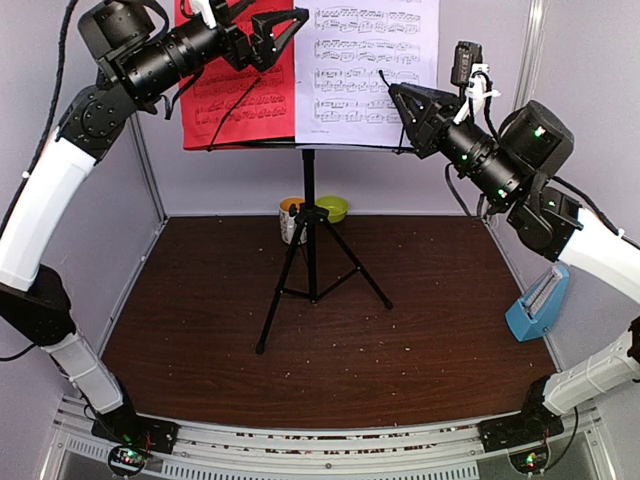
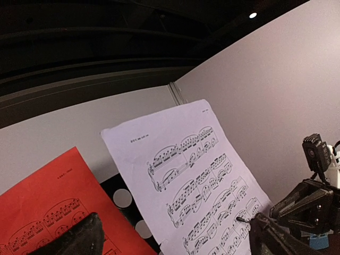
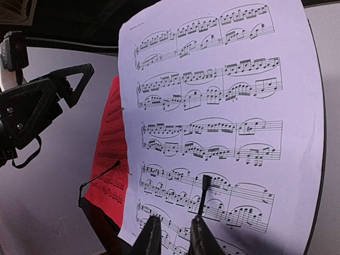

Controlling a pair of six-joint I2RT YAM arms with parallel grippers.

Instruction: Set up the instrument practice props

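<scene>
Red sheet-music page (image 1: 235, 105) and pale lilac sheet-music page (image 1: 360, 60) lean on a black tripod music stand (image 1: 309, 230), upper centre. Left pincer (image 1: 285, 38) released; right pincer (image 1: 395, 92) nearly closed, grasp unclear. A stray brush may dislodge them.

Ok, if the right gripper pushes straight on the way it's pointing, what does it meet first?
Probably the thin black page-holder wire just ahead of the right gripper, then right behind it the lower part of the pale sheet-music page. Depth is hard to judge.
</scene>
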